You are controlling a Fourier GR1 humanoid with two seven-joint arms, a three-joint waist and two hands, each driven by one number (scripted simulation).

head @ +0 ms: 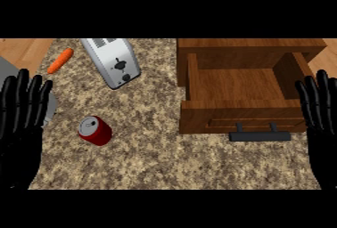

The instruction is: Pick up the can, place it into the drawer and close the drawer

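The bench (164,156) is speckled brown stone. On it lie one red can (96,130), one carrot (60,60), one toaster (112,61), and one open wooden drawer (240,91). The left hand (21,120) and the right hand (321,116) rest with fingers straight.

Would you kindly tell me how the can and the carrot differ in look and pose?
The can is red with a silver top; the carrot is orange. The can is stubby and stands upright; the carrot is slim and lies flat on a diagonal. Both rest on the counter, left of the drawer.
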